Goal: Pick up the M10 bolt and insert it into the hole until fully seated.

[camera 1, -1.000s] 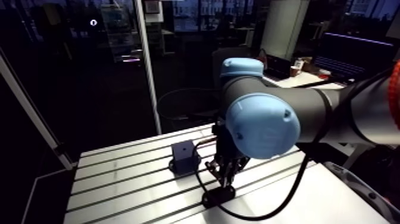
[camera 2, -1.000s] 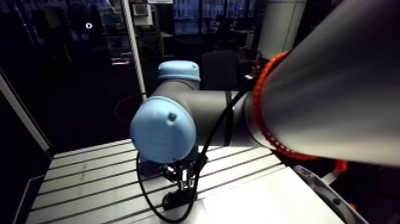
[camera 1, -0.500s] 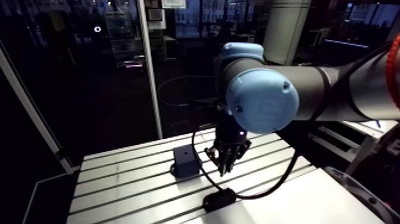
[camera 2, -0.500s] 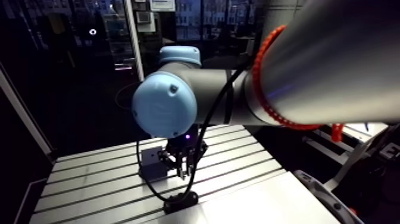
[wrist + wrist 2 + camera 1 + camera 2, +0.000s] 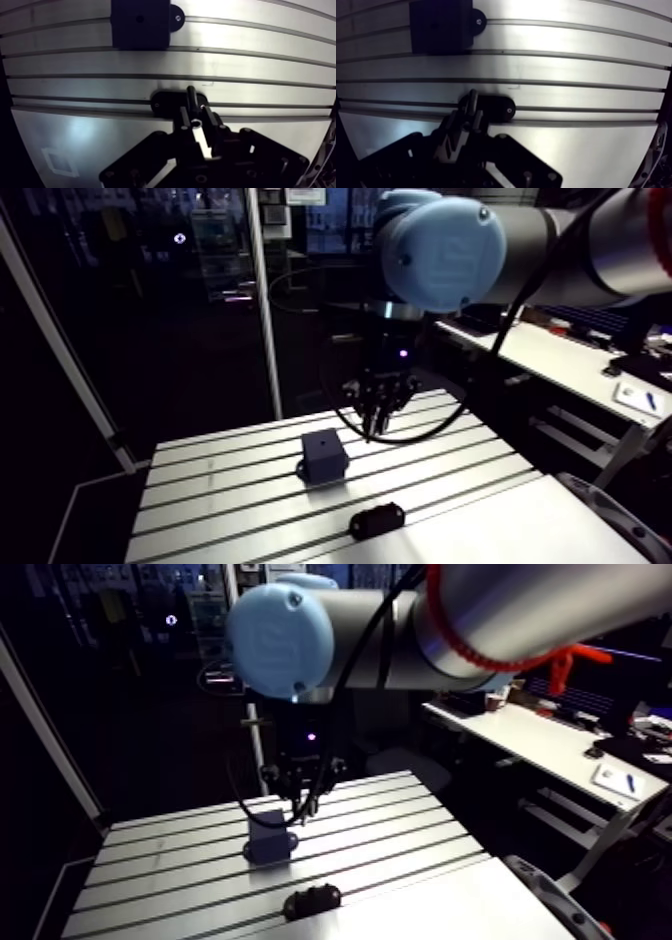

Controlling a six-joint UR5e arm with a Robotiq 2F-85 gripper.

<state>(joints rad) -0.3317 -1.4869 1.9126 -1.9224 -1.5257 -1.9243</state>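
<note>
Hand: [image 5: 194, 113] the two dark fingers [image 5: 183, 119] are drawn close and clamped on the M10 bolt. In the arm view the hand hangs above the surface, clear of everything on it.
M10 bolt: [image 5: 190, 96] dark, gripped between the fingertips, with one end sticking out past them toward the surface. It is lifted off the surface and is not in the hole.
Black holder: [image 5: 167, 102] a low oblong piece lying on the surface right under the fingertips. The bolt and fingers partly hide it, and nothing touches it.
Black block: [image 5: 140, 30] stands on the surface ahead of the hand, well apart from it and beyond the holder. A rounded ear [image 5: 176, 18] with a screw sticks out from one side.
Hole: [image 5: 140, 19] small and round, in the block's top face, with nothing in it.
Surface: [image 5: 260, 62] slotted aluminium, with the slots running crosswise ahead of the hand. A smooth plain plate lies under the hand's base.
</note>
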